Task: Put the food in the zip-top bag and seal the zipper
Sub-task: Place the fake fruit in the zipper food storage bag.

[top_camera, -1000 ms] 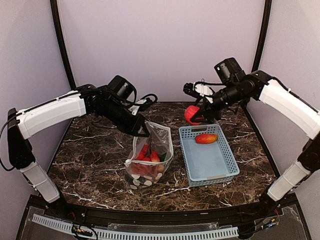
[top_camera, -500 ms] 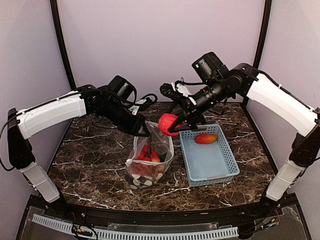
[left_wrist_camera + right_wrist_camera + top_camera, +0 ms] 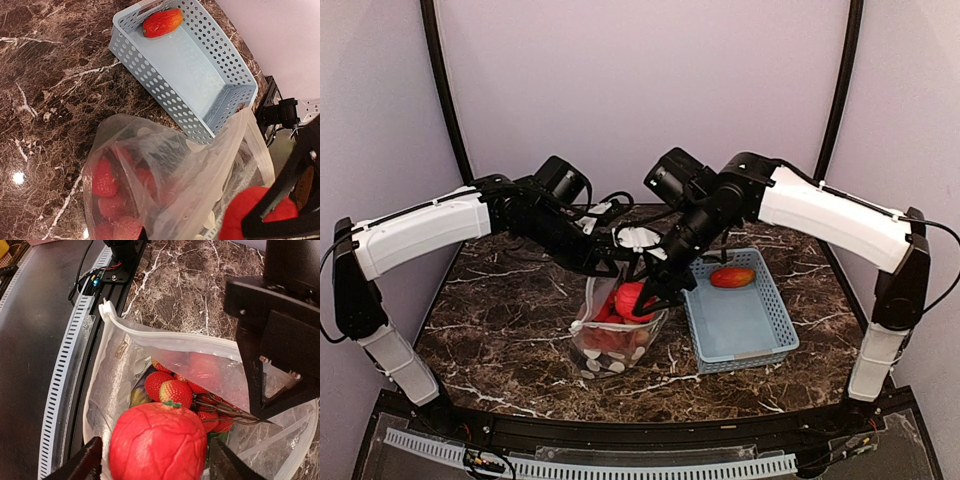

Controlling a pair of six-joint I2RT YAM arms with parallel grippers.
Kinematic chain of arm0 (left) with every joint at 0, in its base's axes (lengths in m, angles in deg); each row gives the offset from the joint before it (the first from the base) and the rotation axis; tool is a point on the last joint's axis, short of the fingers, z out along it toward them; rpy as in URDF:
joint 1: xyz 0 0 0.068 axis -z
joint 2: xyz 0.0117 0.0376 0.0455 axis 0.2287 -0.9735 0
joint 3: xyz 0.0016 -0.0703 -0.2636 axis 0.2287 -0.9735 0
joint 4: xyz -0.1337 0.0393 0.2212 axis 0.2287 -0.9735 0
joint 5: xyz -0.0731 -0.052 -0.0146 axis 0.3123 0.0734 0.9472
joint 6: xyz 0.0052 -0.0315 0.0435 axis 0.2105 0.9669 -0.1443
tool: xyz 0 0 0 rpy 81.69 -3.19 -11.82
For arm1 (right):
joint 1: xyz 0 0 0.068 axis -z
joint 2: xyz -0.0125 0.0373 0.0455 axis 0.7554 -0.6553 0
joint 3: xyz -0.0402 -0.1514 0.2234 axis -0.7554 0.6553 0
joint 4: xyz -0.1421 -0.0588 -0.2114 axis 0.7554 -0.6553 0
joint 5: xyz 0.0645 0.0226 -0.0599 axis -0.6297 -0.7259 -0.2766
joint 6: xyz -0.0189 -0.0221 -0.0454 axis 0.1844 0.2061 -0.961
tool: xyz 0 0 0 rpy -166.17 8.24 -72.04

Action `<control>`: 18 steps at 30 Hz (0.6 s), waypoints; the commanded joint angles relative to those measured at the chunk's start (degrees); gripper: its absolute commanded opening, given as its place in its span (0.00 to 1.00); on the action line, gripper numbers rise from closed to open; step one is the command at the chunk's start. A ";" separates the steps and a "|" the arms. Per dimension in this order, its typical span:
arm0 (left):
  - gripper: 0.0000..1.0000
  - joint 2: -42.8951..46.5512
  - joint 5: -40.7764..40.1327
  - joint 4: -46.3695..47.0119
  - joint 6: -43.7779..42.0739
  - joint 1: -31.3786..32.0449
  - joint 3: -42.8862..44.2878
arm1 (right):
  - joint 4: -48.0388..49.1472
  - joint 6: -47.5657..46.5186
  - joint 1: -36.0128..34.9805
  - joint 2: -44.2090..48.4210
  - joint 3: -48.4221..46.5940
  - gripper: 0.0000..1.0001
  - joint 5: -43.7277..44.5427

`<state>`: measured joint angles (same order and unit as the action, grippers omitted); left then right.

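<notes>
The zip-top bag [image 3: 617,340] stands open on the table with several red strawberries [image 3: 172,386] and other food inside. My left gripper [image 3: 610,263] is shut on the bag's far rim and holds the mouth up; in its own view only a dark fingertip [image 3: 144,236] shows against the bag [image 3: 165,185]. My right gripper [image 3: 642,293] is letting go of a big red round fruit [image 3: 157,442] in the bag's mouth, just above the strawberries. The whitish zipper strip [image 3: 165,340] runs along the open rim. One red-orange fruit [image 3: 732,277] lies in the basket.
The light-blue slotted basket [image 3: 740,355] stands right of the bag, close to it, and also shows in the left wrist view [image 3: 165,75]. The two arms meet over the bag. The black front rail [image 3: 70,340] runs along the table's near edge.
My right gripper has carried the red round fruit from above the basket's far side leftward and down into the bag's mouth. The left gripper has kept still on the rim.
</notes>
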<state>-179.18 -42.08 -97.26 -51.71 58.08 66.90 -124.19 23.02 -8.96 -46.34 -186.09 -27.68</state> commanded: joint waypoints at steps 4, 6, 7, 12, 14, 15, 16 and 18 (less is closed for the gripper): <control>0.01 2.70 0.68 0.46 -0.13 0.03 -1.03 | -1.87 0.25 -0.10 1.31 -1.82 0.79 3.18; 0.01 2.76 0.58 0.46 -0.13 -0.03 -1.07 | -1.37 0.51 -0.06 2.43 -1.77 0.79 3.59; 0.01 2.66 0.55 0.36 -0.13 -0.04 -1.08 | -1.34 0.61 -0.01 2.98 -1.90 0.79 4.05; 0.01 2.77 0.71 0.49 0.14 -0.02 -0.99 | -0.77 0.21 1.84 7.54 -1.01 0.78 6.87; 0.01 2.83 0.52 0.60 0.13 -0.03 -0.99 | -0.28 0.16 3.72 9.59 0.56 0.77 7.29; 0.01 2.89 0.50 0.59 0.13 -0.01 -0.95 | 0.02 0.19 4.90 10.64 1.79 0.77 7.27; 0.01 2.93 0.51 0.59 0.20 -0.03 -0.92 | 0.32 0.20 6.12 11.63 2.99 0.77 7.17; 0.01 3.07 0.66 0.63 0.25 0.03 -0.97 | 1.02 0.07 9.04 13.68 5.48 0.77 6.99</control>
<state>-178.94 -41.82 -97.04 -51.68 58.08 66.79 -124.74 23.06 -4.46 -36.64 -184.40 -21.78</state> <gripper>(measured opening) 0.010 0.770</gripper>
